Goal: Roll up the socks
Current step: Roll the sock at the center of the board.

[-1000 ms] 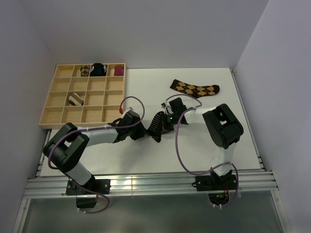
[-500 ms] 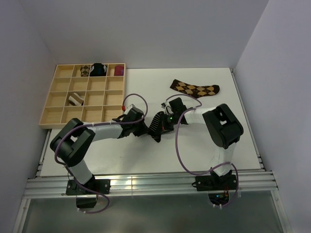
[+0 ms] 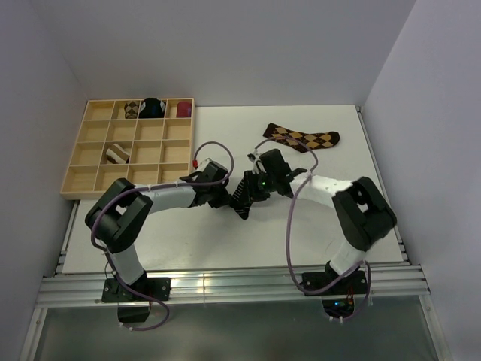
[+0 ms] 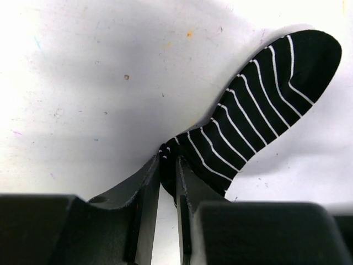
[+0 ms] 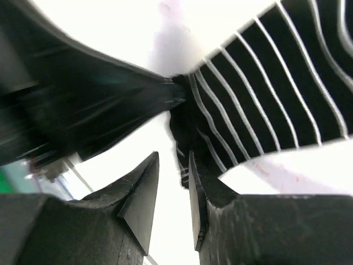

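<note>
The short black sock with thin white stripes [image 3: 242, 197] lies mid-table between both grippers. My left gripper [image 3: 228, 198] is shut on the sock's edge; in the left wrist view [image 4: 169, 157] the sock [image 4: 259, 105] stretches away up and to the right. My right gripper [image 3: 253, 188] is at the sock's other side. In the right wrist view [image 5: 174, 161] its jaws stand a narrow gap apart with bare table between them, and the sock [image 5: 265, 94] touches the right finger. The brown-and-tan argyle sock [image 3: 302, 138] lies flat at the back right. The brown-and-cream striped sock [image 3: 116, 155] sits in a tray compartment.
A wooden compartment tray [image 3: 90, 162] stands at the back left. Its back row holds an argyle bundle [image 3: 131, 110], a black-and-blue bundle [image 3: 154, 107] and a maroon bundle [image 3: 183, 110]. In the right wrist view, the left gripper [image 5: 83, 94] shows as a dark blur.
My left gripper has barely moved, still at the sock. My right arm's elbow has swung out to the right and its gripper has shifted slightly back.
</note>
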Controlling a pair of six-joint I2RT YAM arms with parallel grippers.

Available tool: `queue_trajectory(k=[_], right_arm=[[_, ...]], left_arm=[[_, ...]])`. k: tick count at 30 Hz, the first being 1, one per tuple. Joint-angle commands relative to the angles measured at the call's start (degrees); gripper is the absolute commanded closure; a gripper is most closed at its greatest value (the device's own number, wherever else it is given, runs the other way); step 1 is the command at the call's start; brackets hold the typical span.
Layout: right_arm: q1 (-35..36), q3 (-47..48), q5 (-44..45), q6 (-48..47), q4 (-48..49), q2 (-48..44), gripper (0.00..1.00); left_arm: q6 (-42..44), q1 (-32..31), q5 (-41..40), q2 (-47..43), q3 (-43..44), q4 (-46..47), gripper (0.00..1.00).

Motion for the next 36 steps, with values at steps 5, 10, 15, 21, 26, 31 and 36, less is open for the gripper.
queue_trajectory(k=[5,10,15,21,26,31,36], right_arm=[[5.77,-5.69,17.58,-10.48,4.04,-16.86,0.64],[9.64,-12.91,18.99,-15.32,13.01,-23.72,0.63],[14.73,-13.36,23.55,-20.50,14.06,-21.89,0.61],[23.60,-13.27,32.59,-26.55,17.14,-17.77,0.59],[28.19,-10.55,39.03,-30.70,16.44,-12.06,0.58],[31.17,-8.27,41.75,-32.98,16.09,-8.18,0.57],[32.67,-6.50,46.41,-35.01,15.74,-4.84,0.57]], left_arm=[[7.21,-0.23,-5.62,2.48,1.94,-11.74,0.76],[10.47,-0.14,-6.76,1.51,3.18,-13.41,0.76],[15.04,0.03,-6.32,1.69,4.14,-13.41,0.76],[18.29,2.14,-3.43,1.25,2.82,-10.51,0.76],[19.96,2.23,-2.37,1.25,3.35,-10.33,0.76],[20.58,2.23,-1.05,1.42,3.26,-9.98,0.76],[20.93,2.32,-0.79,1.51,3.53,-10.07,0.76]])
